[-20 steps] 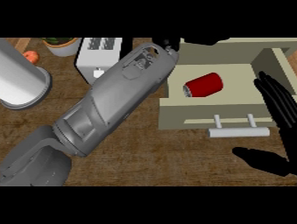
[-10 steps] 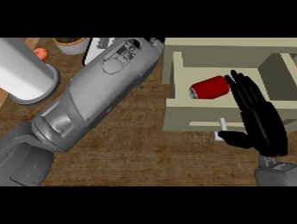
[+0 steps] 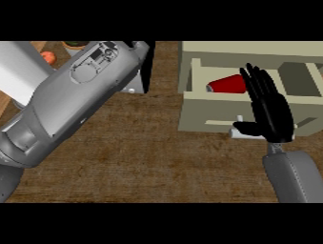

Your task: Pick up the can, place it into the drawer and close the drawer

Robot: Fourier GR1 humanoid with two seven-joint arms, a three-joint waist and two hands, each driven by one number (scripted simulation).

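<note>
right hand (image 3: pixel 271 112): fingers straight, flat over drawer (image 3: pixel 206 112) front, thumb at white handle (image 3: pixel 238 135) | red can (image 3: pixel 227 85): lying inside open drawer, near left wall | left hand: hidden beyond grey forearm (image 3: pixel 72 100)

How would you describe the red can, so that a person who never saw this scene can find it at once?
Look at the beige drawer standing open at the right of the wooden counter. Inside its compartment, near the left wall, lies the can, just beside the fingers of the black right hand. It is the only bright red thing there.
</note>
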